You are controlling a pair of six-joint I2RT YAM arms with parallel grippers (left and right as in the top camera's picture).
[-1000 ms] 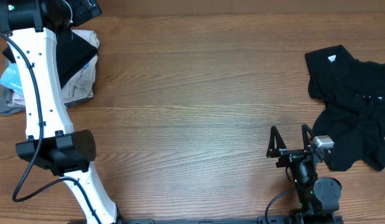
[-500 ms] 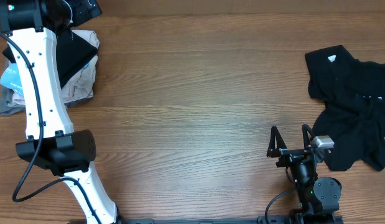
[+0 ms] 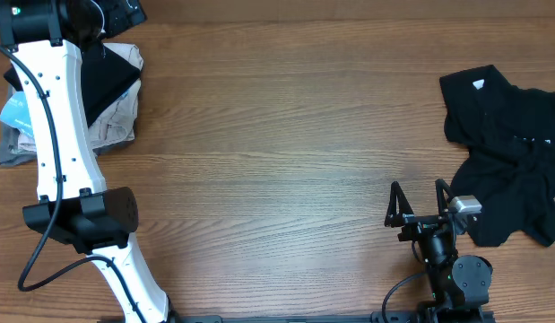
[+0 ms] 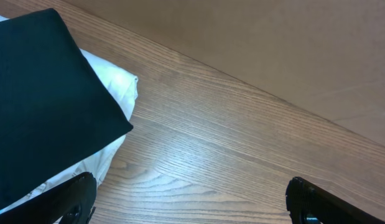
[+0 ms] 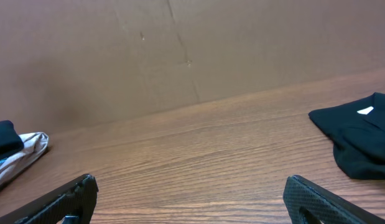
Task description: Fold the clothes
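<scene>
A crumpled heap of black clothes (image 3: 506,152) lies at the table's right edge, a small white label showing near its top; the right wrist view has it at the far right (image 5: 360,137). A folded black garment (image 3: 111,81) rests on a pile at the far left and fills the left of the left wrist view (image 4: 43,93). My left gripper (image 4: 192,199) hovers open beside that pile, with only bare wood between its fingers. My right gripper (image 3: 419,202) stands open near the front edge, left of the black heap, with nothing in it (image 5: 192,199).
Under the folded garment lies a pile of light grey and white cloth (image 3: 116,126), with a blue-and-white piece (image 3: 13,112) at its left. My left arm's white link (image 3: 57,135) crosses the left side. A brown cardboard wall (image 5: 180,50) backs the table.
</scene>
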